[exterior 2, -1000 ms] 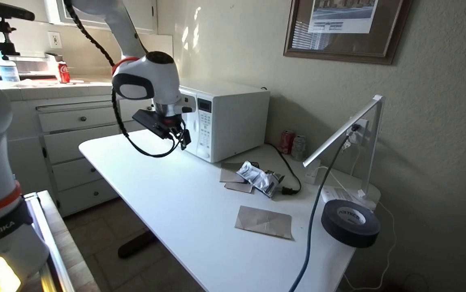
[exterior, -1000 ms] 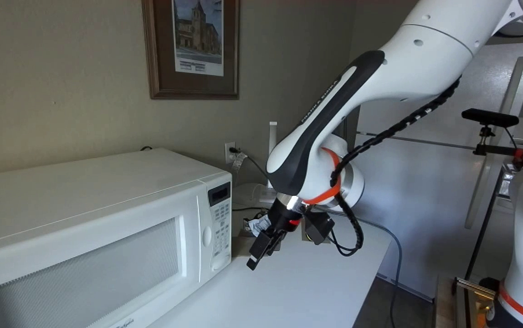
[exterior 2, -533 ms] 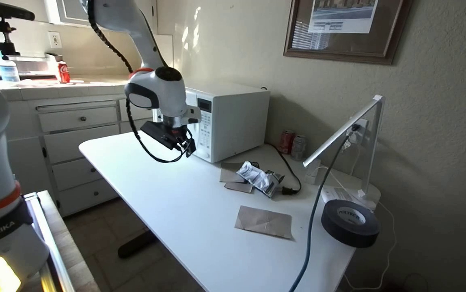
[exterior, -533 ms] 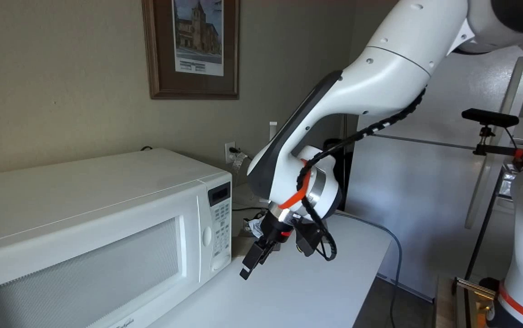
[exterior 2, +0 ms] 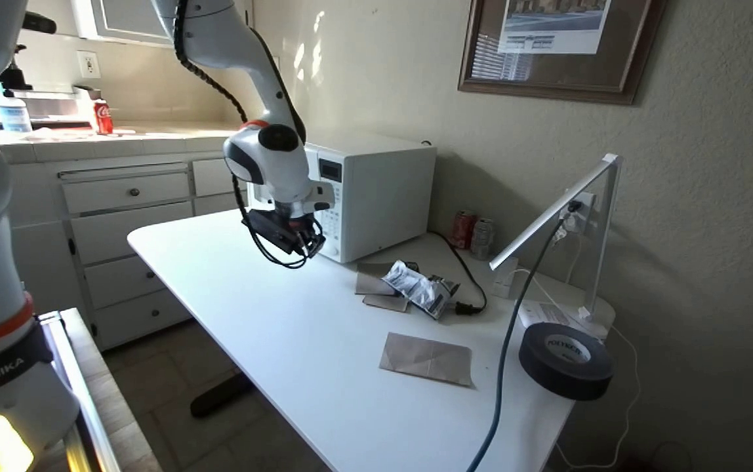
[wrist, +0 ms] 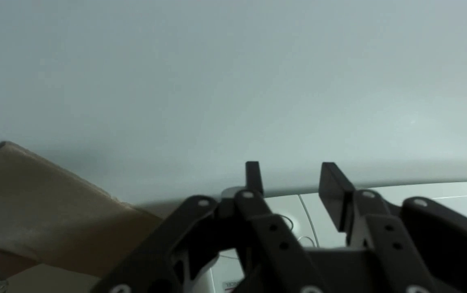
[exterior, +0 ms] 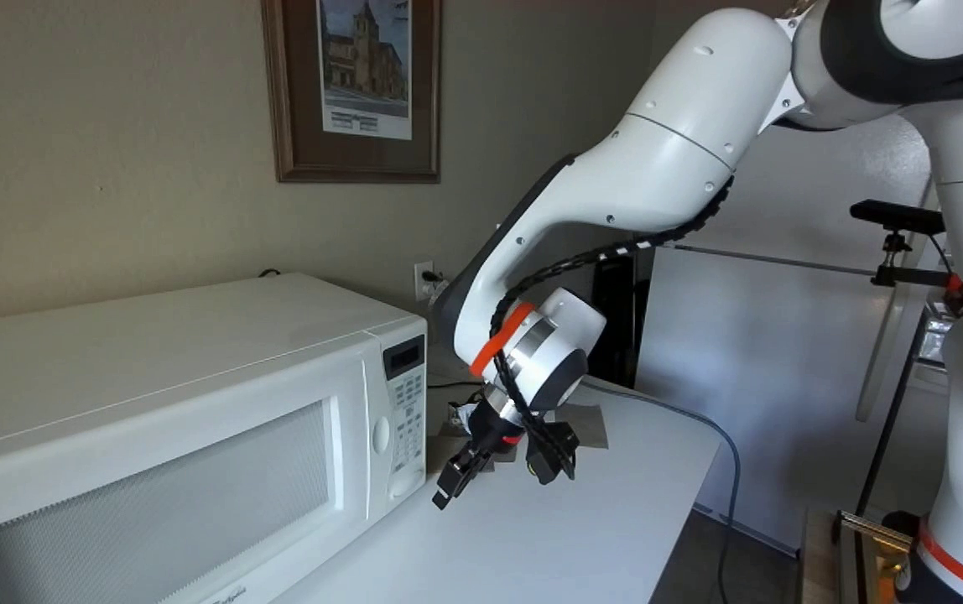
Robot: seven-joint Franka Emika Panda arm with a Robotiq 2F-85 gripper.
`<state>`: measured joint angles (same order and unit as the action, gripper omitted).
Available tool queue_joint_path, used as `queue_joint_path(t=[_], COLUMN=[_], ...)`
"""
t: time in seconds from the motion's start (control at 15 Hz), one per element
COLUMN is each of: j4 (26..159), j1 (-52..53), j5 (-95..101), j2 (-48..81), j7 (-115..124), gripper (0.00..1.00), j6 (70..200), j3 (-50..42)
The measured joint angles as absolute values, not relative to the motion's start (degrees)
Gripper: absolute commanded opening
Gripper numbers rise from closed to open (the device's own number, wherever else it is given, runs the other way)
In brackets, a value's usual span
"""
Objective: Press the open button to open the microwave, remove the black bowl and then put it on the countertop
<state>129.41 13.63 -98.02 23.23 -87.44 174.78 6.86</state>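
- Working on step one by the look of it: getting the white microwave oven (exterior: 188,403) open. Not counting the press as done, with the door (exterior: 196,428) sitting closed.
- Seeing that microwave on the left in an exterior view, parked on the white countertop (exterior 2: 298,341).
- Not spotting the black bowl in any view. Guessing at somewhere inside, behind that door, but not managing to make out anything through the window (exterior: 188,495).
- Hovering low with the Robotiq gripper (wrist: 292,179), just off the lower right corner of the control panel (exterior: 406,411). Probably not touching yet, though not swearing to it.
- Showing the fingers (wrist: 254,175) parted in the wrist view, maybe partway, and gripping nothing.
- Next up, needing to go after the open button (exterior: 404,481); betting on the rounded one at the bottom of the panel, but not reading any label there.
- Probably wanting both fingers squeezed together as one stiff poker, then facing the panel squarely and pushing straight in.
- After that, backing off to the right so as not to block the door swinging left, and saving the bowl grab for later.
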Motion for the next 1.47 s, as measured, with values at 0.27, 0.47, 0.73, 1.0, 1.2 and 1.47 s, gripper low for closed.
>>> queue_joint_path(t=[0.27,0.47,0.73,1.0,1.2,1.47], j4=[125.5,123.4,122.2,122.2,122.2,122.2], j1=[14.4,16.1,19.1,20.5,20.9,21.1], j5=[-110.2,-118.9,-128.7,-134.4,-135.9,-136.1], j2=[25.8,27.6,29.4,31.1,32.1,32.4], j7=[-98.1,-105.2,-112.0,-114.8,-115.8,-116.5], gripper=[0.00,0.00,0.00,0.00,0.00,0.00], j6=[174.8,174.4,170.8,166.7,165.3,164.2], j3=[5.2,2.2,-2.3,-4.1,-4.5,-5.0])
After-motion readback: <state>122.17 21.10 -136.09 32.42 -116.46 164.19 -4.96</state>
